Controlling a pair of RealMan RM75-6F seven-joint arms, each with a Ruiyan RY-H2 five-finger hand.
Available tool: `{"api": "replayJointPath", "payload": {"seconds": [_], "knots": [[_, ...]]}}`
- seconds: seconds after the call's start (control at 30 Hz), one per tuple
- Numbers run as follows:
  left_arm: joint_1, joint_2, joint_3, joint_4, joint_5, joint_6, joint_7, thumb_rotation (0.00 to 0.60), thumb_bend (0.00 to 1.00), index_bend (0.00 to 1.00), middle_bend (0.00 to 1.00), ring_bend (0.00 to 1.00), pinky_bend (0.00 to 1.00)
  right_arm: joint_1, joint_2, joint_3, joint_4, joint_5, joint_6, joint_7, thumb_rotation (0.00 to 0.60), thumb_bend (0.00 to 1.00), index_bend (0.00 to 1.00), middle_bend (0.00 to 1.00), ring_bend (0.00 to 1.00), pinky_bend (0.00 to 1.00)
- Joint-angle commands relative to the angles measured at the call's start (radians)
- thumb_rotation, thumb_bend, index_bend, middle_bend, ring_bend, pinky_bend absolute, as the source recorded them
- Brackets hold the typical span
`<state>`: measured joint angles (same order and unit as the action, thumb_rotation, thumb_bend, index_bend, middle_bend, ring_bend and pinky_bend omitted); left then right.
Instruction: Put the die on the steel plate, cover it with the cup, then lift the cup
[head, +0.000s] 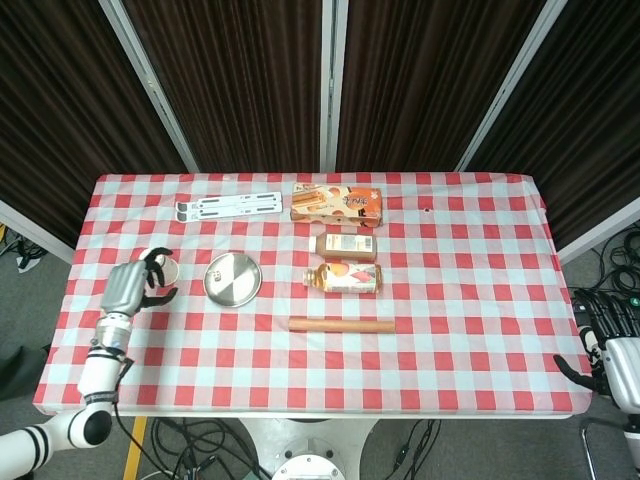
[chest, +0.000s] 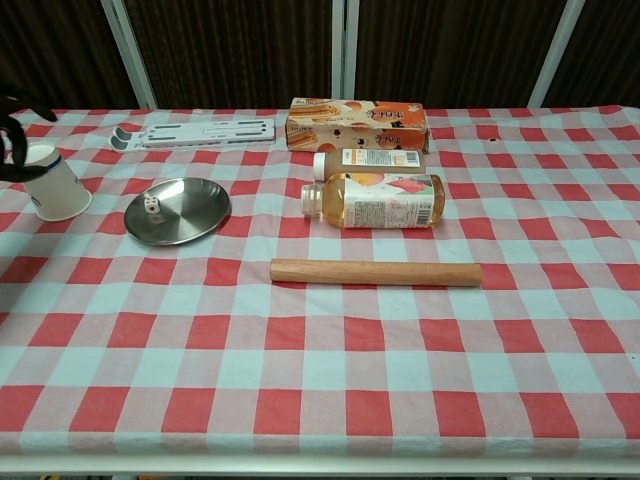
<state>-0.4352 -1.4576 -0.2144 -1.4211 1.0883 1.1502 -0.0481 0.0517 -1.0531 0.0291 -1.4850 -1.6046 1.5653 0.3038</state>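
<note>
The die (chest: 151, 206) lies on the steel plate (chest: 190, 220), left of the plate's middle and clear of its rim, a white cube with dark pips. The plate sits flat on the desk (chest: 330, 340), which wears a red-and-white checked cloth.

Just left of the plate stands the cup (chest: 56, 184) — white, upside down, its wide mouth on the cloth, near the plate but not touching it. The left hand (head: 135, 283) is at the cup, left of the plate: in the head view its dark fingers (head: 160, 260) are spread and curve around the cup's top, and the chest view shows only fingertips at the frame edge by the cup's upper left side. Whether they truly grip the cup I cannot tell.

Right of the plate lie a juice bottle (chest: 373, 200) on its side and a second bottle (chest: 372, 158) behind it, with a wooden rod (chest: 375, 272) in front. Behind the plate are a long snack box (chest: 357, 123) and a white folding stand (chest: 195, 131).

The right hand (head: 612, 345) hangs far right of the plate, off the desk's edge — fingers apart, holding nothing.
</note>
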Motion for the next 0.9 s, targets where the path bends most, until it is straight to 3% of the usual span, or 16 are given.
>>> {"api": "replayJointPath", "payload": {"seconds": [0.03, 0.1, 0.2, 0.27, 0.4, 0.9], "knots": [[0.052, -0.023, -0.025, 0.079, 0.007, 0.061, -0.117, 0.600, 0.21, 0.33, 0.52, 0.49, 0.75, 0.003, 0.002, 0.000, -0.006, -0.001, -0.005, -0.004, 0.600, 0.12, 0.00, 0.09, 0.00, 0.00], [0.050, -0.069, -0.041, 0.164, -0.004, 0.047, -0.177, 0.600, 0.20, 0.33, 0.40, 0.34, 0.58, 0.006, 0.002, 0.000, -0.008, -0.003, -0.008, -0.006, 0.600, 0.12, 0.00, 0.09, 0.00, 0.00], [0.028, -0.090, -0.047, 0.249, -0.037, -0.063, -0.232, 0.600, 0.18, 0.30, 0.24, 0.17, 0.34, 0.007, 0.004, 0.000, -0.012, -0.006, -0.009, -0.011, 0.600, 0.12, 0.00, 0.09, 0.00, 0.00], [0.007, -0.096, -0.057, 0.291, -0.061, -0.155, -0.276, 0.600, 0.17, 0.27, 0.19, 0.13, 0.27, 0.006, 0.005, 0.000, -0.014, -0.005, -0.007, -0.014, 0.600, 0.12, 0.00, 0.09, 0.00, 0.00], [-0.025, -0.131, -0.085, 0.377, -0.058, -0.246, -0.386, 0.600, 0.16, 0.26, 0.19, 0.12, 0.26, 0.003, 0.007, -0.001, -0.023, 0.001, -0.009, -0.023, 0.600, 0.12, 0.00, 0.09, 0.00, 0.00], [-0.083, -0.211, -0.107, 0.564, -0.026, -0.373, -0.513, 0.600, 0.16, 0.26, 0.19, 0.12, 0.26, 0.005, 0.006, 0.001, -0.047, 0.011, -0.021, -0.049, 0.600, 0.12, 0.00, 0.09, 0.00, 0.00]]}}
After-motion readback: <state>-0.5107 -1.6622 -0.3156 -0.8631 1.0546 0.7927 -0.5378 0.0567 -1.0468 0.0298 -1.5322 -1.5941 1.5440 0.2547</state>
